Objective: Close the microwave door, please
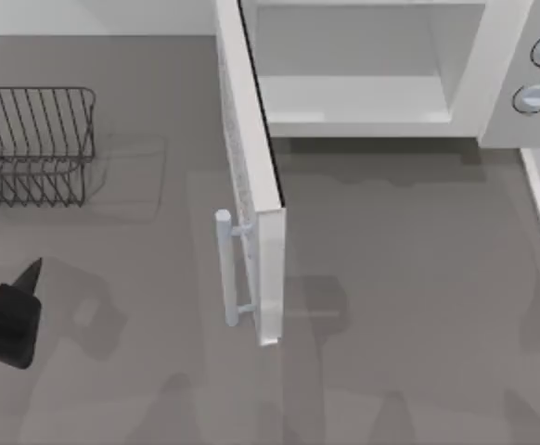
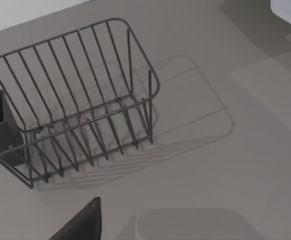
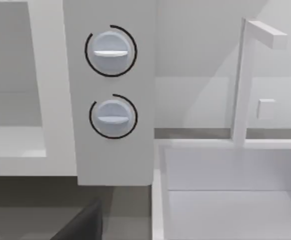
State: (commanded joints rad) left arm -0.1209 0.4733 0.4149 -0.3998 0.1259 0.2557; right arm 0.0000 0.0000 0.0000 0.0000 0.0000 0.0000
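white microwave (image 1: 493, 56), dark wire rack (image 1: 33, 144)

The table is viewed from overhead, with the wire rack (image 1: 33, 144) at its left and the open microwave (image 1: 372, 65) along the far edge. The rack (image 2: 75, 100) is also framed closely from the left wrist. The two knobs (image 3: 110, 50) are faced close-up from the right wrist, a panel shared with the overhead view's right edge.

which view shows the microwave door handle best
The top view: the handle stands out as a pale vertical bar on two stubs, on the outer face of the open microwave door. The left wrist view faces a wire rack; the right wrist view faces the knobs.
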